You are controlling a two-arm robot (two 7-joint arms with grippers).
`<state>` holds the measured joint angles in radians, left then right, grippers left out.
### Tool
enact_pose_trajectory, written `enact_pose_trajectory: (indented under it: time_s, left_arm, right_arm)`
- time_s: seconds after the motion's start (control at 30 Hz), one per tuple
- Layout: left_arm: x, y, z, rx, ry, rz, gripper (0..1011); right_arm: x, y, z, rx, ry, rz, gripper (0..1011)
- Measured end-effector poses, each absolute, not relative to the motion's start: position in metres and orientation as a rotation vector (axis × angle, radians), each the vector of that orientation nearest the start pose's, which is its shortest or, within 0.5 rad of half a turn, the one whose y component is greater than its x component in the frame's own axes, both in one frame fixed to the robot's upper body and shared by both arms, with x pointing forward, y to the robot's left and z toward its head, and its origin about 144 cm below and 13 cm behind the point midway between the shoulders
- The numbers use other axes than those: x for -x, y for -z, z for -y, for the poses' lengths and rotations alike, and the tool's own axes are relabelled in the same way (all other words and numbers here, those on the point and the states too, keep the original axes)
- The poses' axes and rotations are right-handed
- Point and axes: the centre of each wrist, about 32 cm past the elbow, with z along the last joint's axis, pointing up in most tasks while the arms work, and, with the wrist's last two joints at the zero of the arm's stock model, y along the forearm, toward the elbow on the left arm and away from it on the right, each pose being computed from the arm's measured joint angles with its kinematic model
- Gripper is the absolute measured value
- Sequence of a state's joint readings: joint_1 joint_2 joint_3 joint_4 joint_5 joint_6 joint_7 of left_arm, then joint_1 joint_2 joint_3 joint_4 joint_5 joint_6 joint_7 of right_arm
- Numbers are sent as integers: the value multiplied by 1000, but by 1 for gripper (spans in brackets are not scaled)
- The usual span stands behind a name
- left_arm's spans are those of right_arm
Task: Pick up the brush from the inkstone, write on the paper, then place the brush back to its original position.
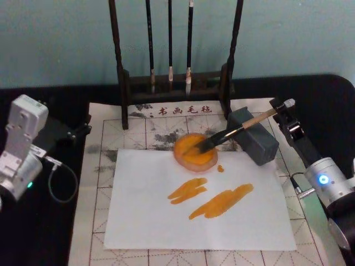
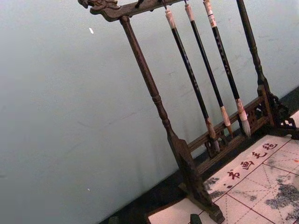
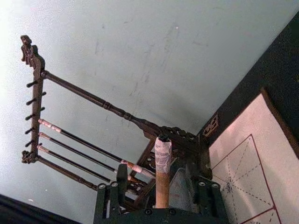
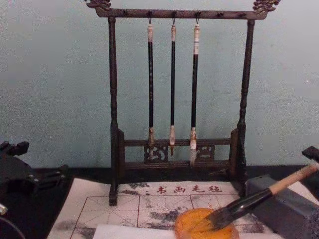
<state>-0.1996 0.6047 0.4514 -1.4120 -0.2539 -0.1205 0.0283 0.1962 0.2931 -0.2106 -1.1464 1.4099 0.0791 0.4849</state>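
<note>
The brush [image 1: 238, 131] lies on a slant at the back of the paper [image 1: 166, 233]. Its bushy dark tip sits on the round orange dish [image 1: 186, 159]. Its pale handle goes up and over the grey block [image 1: 259, 145] next to the dish. I think the handle rests on the block.

The right pincer [image 1: 282, 108] is open around the far end of the handle. In the right wrist view the handle stands between its two sides.

The paper has fat orange strokes [image 1: 219, 200] on it, but I think more writing is still to come. The job now looks like picking the brush up.

To do that well, the pincer should close slowly until the handle is held firmly. The tip should stay on the dish. The pincer should lift the brush only then. It should go straight up, so the brush does not roll or drip on the paper.

The paper lies on a cream mat [image 1: 97, 166] with red lines. Behind it is a dark stand [image 1: 118, 72] with three thin brushes. The left pincer [image 1: 80, 131] waits at the left of the bench, and it is wide open.
</note>
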Motion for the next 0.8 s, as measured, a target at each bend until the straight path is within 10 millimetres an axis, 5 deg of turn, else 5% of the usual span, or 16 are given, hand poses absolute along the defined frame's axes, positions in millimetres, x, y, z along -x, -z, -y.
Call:
enact_pose_trajectory:
  time_s: [0.63, 0.8]
  left_arm:
    - [-489, -1140, -310, -304, -1248, 285, 1001]
    - [-489, -1140, -310, -304, -1248, 285, 1001]
  right_arm:
    - [-498, -1076, 291, -765, 1009, -891, 244]
    - [-498, -1076, 291, -765, 1009, -891, 177]
